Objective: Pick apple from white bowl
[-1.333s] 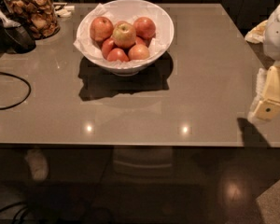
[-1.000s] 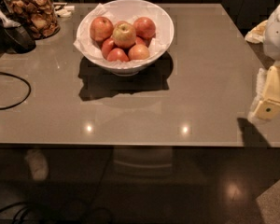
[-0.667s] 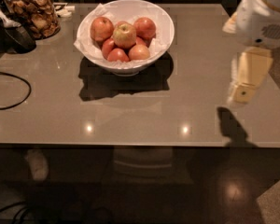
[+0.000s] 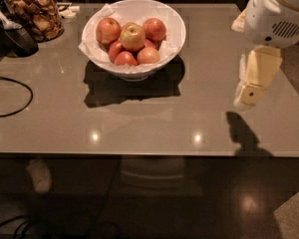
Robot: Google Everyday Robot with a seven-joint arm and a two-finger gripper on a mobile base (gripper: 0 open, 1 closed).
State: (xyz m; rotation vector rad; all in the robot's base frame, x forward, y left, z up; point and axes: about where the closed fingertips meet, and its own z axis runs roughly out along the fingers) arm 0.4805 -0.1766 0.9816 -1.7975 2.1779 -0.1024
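Observation:
The white bowl (image 4: 173, 40), lined with crinkled white paper, stands at the back middle of the grey table. It holds several apples. The paler yellow-green apple (image 4: 132, 37) lies on top in the middle, with redder apples around it. My arm comes in from the upper right. My gripper (image 4: 251, 89) hangs over the table's right side, well to the right of the bowl and clear of it, pointing down.
A glass jar of brown snacks (image 4: 34, 11) stands at the back left, with a dark scoop (image 4: 16, 33) beside it. A black cable (image 4: 10, 99) loops over the table's left side. The table's front edge (image 4: 139, 154) runs across the view.
My arm and gripper have moved left from the right edge of the view to over the table's right side, closer to the bowl. The bowl and apples have not moved.

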